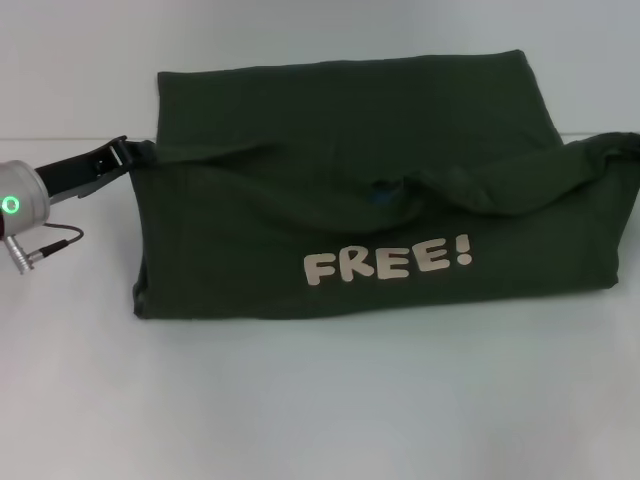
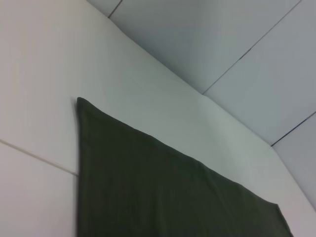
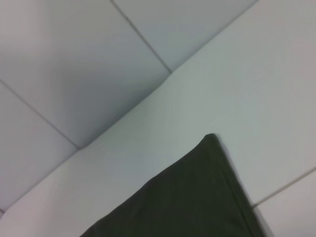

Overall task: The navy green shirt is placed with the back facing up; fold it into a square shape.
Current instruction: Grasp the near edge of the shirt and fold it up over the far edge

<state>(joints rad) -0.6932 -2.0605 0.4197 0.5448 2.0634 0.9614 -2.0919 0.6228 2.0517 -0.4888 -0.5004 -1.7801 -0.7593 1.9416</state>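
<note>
The navy green shirt [image 1: 340, 190] lies across the white table, its near part folded over so the cream "FREE!" lettering [image 1: 388, 262] faces up. My left gripper [image 1: 128, 154] is at the shirt's left edge, its dark fingers closed on the corner of the folded layer, which is drawn up toward it. At the right, the fold's other corner [image 1: 618, 146] is lifted at the picture's edge; the right gripper is out of view there. The left wrist view shows both far corners of the shirt [image 2: 163, 197] [image 3: 197, 197] flat on the table, the right wrist view only one.
The white table [image 1: 320, 400] has a seam line running behind the shirt. Pale wall panels [image 2: 222, 39] rise beyond the table's far edge. A cable [image 1: 50, 240] hangs from the left wrist.
</note>
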